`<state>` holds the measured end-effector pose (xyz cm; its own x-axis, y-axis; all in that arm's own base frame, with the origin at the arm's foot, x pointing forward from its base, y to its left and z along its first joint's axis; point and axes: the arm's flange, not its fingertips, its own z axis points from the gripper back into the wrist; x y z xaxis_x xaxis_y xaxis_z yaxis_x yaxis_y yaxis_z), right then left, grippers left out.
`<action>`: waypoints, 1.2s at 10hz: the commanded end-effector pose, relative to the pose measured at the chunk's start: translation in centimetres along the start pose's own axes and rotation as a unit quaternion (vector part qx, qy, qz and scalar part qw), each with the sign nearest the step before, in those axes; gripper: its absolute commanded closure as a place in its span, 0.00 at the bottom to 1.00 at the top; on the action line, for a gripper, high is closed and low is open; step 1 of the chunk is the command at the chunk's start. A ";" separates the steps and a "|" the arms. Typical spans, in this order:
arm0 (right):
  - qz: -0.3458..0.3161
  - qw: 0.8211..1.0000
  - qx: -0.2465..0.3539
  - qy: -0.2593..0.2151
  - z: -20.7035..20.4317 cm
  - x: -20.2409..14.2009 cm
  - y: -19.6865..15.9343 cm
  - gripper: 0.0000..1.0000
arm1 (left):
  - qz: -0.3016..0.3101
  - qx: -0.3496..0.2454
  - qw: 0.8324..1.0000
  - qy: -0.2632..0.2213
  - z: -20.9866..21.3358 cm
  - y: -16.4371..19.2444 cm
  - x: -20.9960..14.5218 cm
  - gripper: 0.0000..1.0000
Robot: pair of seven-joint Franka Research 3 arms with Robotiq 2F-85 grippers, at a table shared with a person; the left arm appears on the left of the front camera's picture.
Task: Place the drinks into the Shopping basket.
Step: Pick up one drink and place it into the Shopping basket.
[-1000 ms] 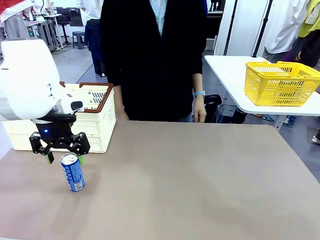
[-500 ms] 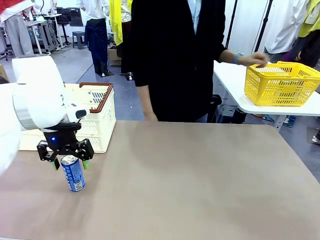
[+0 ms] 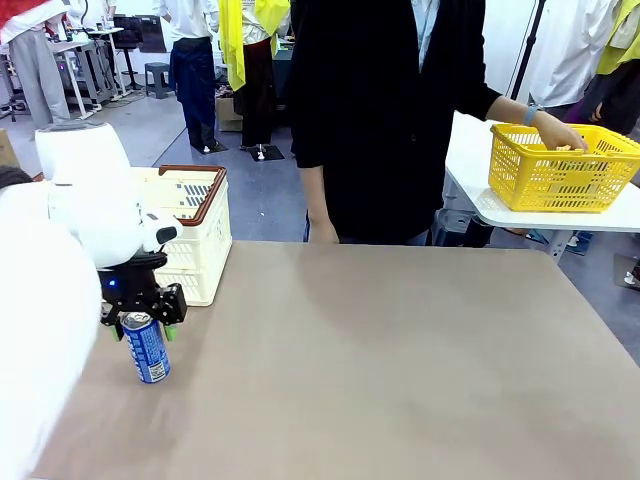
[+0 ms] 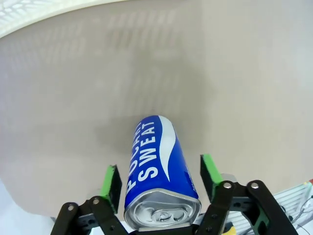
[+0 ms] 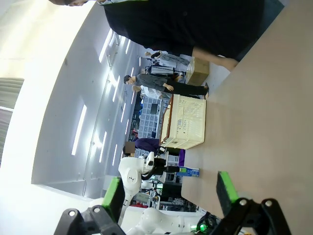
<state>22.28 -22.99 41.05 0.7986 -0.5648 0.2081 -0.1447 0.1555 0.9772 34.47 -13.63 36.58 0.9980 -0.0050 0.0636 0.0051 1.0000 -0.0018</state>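
A blue drink can (image 3: pixel 147 350) with white lettering and a silver top stands upright on the brown table (image 3: pixel 400 350), near its left edge on the robot's side. In the left wrist view we look down on the can's lid.

The left gripper (image 3: pixel 139 322) hangs over the can with one green pad on each side of its upper part. The jaws are spread, and in the wrist view we see a narrow gap between each pad and the can wall, so nothing is gripped yet.

Just beyond the can stands the cream Shopping basket (image 3: pixel 200 260) with its brown rim, close to the can but not touching it. We cannot see whether it holds anything.

We judge the step in hand to be the grasp on the can. To do it well, the pads should close evenly on the can's sides below the lid, with the can centred between them so it is not pushed over. Then the can needs lifting well clear of the basket rim before it moves across.

The right gripper (image 5: pixel 170 191) is held up off the table with its jaws wide apart and nothing between them.

Across the table a person in dark clothes stands turned aside, one hand (image 3: pixel 560 130) on a yellow mesh basket (image 3: pixel 560 175) on a separate white table.
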 end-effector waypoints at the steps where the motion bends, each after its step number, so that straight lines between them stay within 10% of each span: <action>1: 0.000 1.000 0.007 -0.006 -0.1 0.3 0.6 0.00 | -0.006 -0.008 1.000 -0.011 -1.9 2.3 -4.6 1.00; 7: 0.000 1.000 0.007 -0.006 -0.1 0.3 0.6 0.00 | -0.028 -0.040 0.999 0.023 0.4 3.0 -4.7 1.00; 12: 0.000 1.000 0.007 -0.006 -0.1 0.3 0.6 0.00 | -0.118 -0.148 0.982 0.008 15.5 5.6 -4.5 1.00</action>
<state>22.32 -22.96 41.05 0.7995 -0.5637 0.2075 -0.1444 0.1550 0.9773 30.84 -7.32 47.15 0.9796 -0.1944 0.0514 0.2008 0.9586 -0.2018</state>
